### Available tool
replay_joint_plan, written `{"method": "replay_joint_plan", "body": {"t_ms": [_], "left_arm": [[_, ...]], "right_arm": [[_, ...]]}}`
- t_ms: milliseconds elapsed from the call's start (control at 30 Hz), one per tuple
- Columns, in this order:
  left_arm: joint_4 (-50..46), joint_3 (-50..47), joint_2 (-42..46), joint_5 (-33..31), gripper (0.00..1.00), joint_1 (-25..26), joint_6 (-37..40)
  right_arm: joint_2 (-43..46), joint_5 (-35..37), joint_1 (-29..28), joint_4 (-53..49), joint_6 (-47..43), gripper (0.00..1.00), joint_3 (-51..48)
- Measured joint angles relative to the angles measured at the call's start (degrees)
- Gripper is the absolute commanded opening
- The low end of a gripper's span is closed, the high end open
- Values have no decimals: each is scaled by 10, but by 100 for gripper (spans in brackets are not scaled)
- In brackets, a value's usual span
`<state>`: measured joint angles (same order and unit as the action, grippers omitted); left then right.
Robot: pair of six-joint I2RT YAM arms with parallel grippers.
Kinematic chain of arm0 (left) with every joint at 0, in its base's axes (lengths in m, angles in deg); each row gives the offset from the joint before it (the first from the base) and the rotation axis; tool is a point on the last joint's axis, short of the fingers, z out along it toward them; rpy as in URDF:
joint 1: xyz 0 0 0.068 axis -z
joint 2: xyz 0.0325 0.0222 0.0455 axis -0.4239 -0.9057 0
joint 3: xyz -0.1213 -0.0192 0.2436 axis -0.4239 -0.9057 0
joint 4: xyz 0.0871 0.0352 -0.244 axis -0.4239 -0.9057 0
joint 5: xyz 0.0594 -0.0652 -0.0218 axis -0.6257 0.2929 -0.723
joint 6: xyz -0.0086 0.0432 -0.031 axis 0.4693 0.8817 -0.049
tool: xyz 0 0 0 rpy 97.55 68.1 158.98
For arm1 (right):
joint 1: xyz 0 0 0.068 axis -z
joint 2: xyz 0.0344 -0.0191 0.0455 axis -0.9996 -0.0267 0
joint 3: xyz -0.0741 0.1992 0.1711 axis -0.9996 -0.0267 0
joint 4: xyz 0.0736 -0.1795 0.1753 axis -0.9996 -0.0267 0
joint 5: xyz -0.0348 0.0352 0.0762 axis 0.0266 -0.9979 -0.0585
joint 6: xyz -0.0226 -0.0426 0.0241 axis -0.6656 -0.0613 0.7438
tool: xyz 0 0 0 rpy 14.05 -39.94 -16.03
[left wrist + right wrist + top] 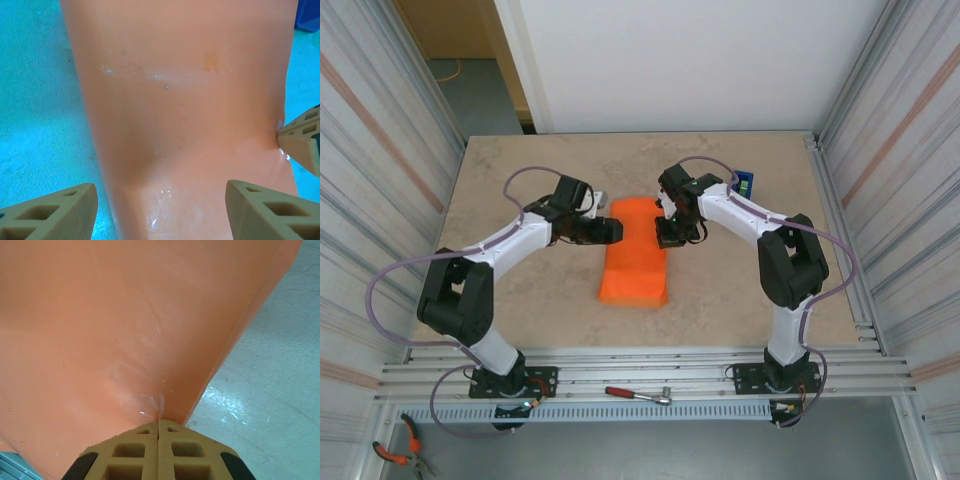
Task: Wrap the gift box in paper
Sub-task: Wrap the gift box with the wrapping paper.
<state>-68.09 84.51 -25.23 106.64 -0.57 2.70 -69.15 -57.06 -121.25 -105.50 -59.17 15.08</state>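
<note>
The orange paper [635, 255] lies folded into a long bundle mid-table, and the gift box is hidden under it. My left gripper [611, 231] hovers at the bundle's left side. In the left wrist view it is open [160, 215], its fingers [55, 212] spread wide above the paper [180, 100] and a shiny patch of clear tape [160, 197]. My right gripper [670, 236] is at the bundle's right edge. It is shut [159, 422], its tips against the paper [100, 315] where a piece of clear tape [145, 401] is stuck.
A blue tape dispenser [745, 183] stands behind the right arm. A red-handled tool [635, 395] lies on the front rail, with pliers [398, 455] at the bottom left. Ribbed walls close in both sides of the table [520, 170].
</note>
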Motion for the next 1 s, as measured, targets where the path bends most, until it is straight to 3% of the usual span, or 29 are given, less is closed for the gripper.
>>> {"method": "replay_joint_plan", "body": {"t_ms": [767, 1000], "left_arm": [[19, -6, -49, -56, 72, 39, 42], [36, -17, -44, -67, 70, 46, 42]], "right_arm": [[1, -15, 5, 4, -9, 0, -4], [1, -17, 7, 4, -9, 10, -4]]}}
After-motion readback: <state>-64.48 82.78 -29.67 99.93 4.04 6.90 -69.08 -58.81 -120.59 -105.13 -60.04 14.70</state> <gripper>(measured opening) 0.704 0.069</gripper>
